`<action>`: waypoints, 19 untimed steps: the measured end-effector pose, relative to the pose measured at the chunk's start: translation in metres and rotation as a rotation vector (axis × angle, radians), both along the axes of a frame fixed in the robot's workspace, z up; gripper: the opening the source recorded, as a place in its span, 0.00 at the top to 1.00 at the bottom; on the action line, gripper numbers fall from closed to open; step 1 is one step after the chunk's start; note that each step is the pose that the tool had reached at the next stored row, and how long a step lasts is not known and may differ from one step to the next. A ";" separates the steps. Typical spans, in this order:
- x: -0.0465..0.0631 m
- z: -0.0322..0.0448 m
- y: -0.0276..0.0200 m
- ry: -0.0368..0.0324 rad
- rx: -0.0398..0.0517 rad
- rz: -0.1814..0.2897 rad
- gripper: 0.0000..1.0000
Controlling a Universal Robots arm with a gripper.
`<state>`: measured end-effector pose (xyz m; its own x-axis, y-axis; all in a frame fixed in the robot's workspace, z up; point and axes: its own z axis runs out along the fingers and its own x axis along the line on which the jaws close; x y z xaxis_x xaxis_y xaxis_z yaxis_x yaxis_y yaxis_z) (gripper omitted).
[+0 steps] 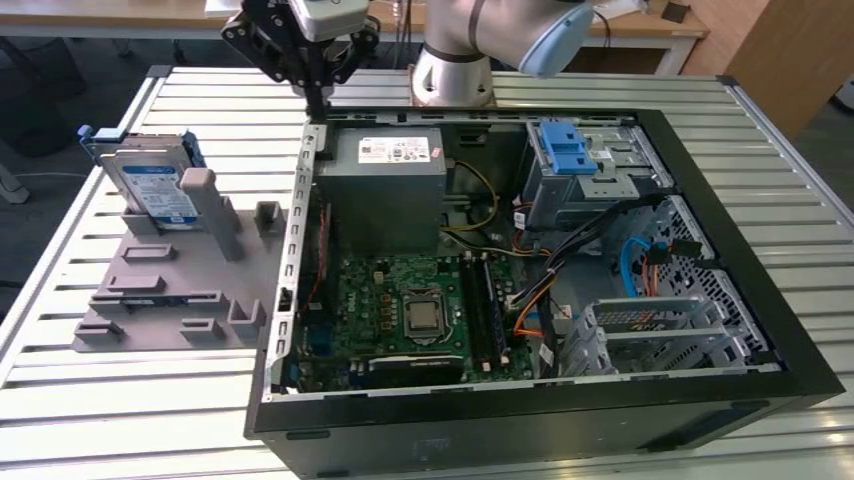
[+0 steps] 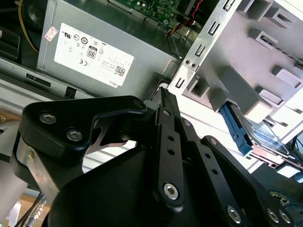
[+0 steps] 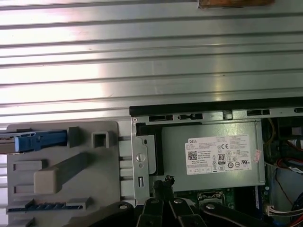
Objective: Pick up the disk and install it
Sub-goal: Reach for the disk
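The disk (image 1: pixel 151 187) stands on edge in a grey holder (image 1: pixel 160 300) at the exterior view's left, beside the open computer case (image 1: pixel 534 420). It is silver with a blue-and-white label and a blue carrier. My gripper (image 1: pixel 316 97) hangs above the case's back corner on the holder's side, fingers together and holding nothing. It is well apart from the disk. In the second wrist view the black fingers (image 2: pixel 166 101) point at the case wall, with the disk (image 2: pixel 267 135) off to one side. In the first wrist view the disk's blue edge (image 3: pixel 40 141) shows in the holder.
Inside the case are a grey power supply (image 1: pixel 387 175), a motherboard (image 1: pixel 414 310), a drive bay with a blue latch (image 1: pixel 567 150) and a metal drive cage (image 1: pixel 654 330) among cables. The case and holder sit on a slatted metal table (image 1: pixel 134 400).
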<state>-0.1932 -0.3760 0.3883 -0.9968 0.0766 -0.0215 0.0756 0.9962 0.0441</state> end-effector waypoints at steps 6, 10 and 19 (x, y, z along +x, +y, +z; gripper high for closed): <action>-0.006 -0.0006 0.0011 0.0000 0.0001 0.000 0.89; -0.010 -0.0010 0.0021 0.0002 0.0000 0.000 0.89; -0.019 -0.0019 0.0049 0.0004 0.0000 0.000 0.89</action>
<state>-0.2119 -0.3711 0.3863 -0.9968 0.0767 -0.0210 0.0757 0.9962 0.0440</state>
